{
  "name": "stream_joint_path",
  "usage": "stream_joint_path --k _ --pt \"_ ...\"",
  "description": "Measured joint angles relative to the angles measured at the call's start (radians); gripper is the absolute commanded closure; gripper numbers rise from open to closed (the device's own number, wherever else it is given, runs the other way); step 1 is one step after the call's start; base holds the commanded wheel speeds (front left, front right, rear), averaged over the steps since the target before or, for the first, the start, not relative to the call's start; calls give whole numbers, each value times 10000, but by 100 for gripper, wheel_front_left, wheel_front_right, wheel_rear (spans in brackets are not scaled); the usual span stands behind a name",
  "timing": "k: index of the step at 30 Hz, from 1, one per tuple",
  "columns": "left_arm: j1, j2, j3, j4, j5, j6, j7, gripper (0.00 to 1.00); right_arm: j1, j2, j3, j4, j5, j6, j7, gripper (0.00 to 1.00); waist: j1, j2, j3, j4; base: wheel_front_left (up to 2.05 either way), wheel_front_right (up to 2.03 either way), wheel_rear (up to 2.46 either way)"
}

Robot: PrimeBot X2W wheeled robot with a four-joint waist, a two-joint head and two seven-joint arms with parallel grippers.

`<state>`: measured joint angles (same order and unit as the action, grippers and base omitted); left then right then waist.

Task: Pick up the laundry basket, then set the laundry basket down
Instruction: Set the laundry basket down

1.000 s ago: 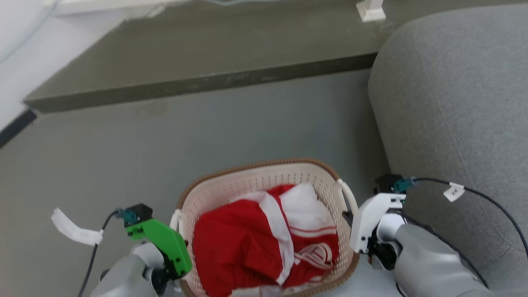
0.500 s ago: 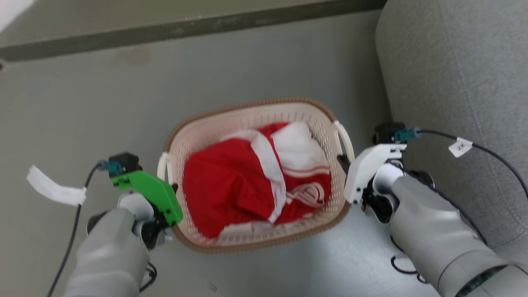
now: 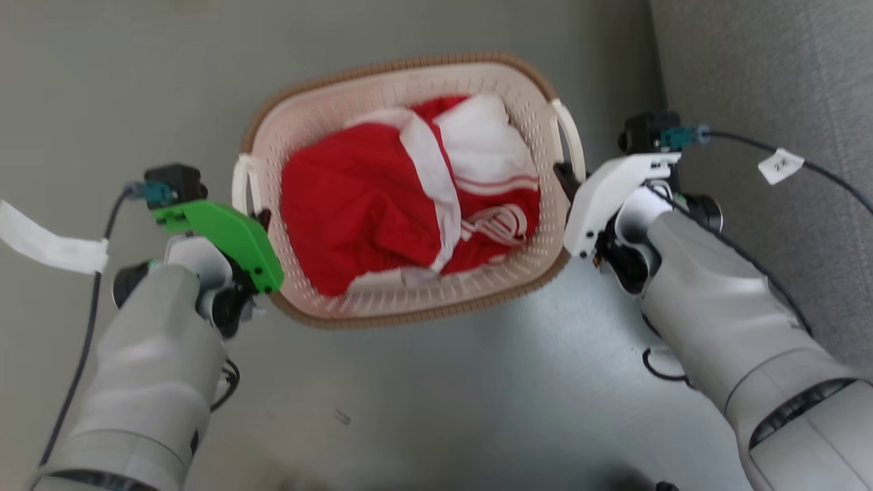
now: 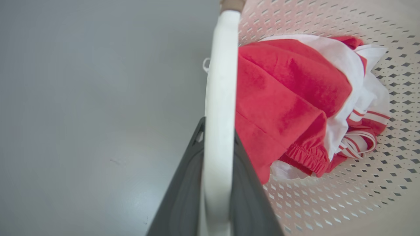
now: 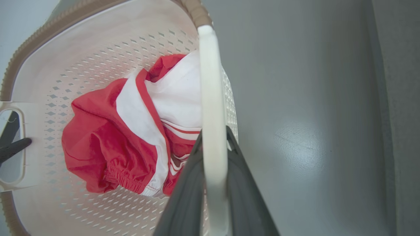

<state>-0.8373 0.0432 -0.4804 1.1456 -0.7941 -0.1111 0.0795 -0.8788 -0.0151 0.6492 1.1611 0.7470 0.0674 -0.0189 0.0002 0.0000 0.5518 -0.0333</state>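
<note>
The laundry basket (image 3: 382, 92), cream and perforated with a brown woven rim, hangs between my two arms over the grey floor. Red and white clothes (image 3: 409, 198) lie crumpled inside it. My left gripper (image 3: 260, 219), under a green cover, is shut on the basket's left loop handle (image 4: 220, 82); the dark fingers (image 4: 183, 183) clamp it from both sides. On the other side my right gripper (image 3: 565, 176) is shut on the right loop handle (image 5: 211, 82). Through the far handle opening, the right wrist view also catches the left gripper's fingertips (image 5: 13, 146).
A grey upholstered sofa (image 3: 771, 82) stands close on the right, just past my right arm. Black cables with white tags (image 3: 48, 245) trail from both wrists. Grey floor (image 3: 443, 409) spreads in front of and to the left of the basket.
The head camera has tipped down, so the basket and both grippers sit higher in the picture and the dark step is gone from view. Both grippers keep their hold on the handles.
</note>
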Motion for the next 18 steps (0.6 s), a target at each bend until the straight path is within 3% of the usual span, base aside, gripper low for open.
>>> stream_joint_path --k 18 --pt "-1697 224 13 -230 251 0 -665 100 -1703 -169 -44 -119 -205 -65 -594 100 0 0 2305 -6 0 0 0"
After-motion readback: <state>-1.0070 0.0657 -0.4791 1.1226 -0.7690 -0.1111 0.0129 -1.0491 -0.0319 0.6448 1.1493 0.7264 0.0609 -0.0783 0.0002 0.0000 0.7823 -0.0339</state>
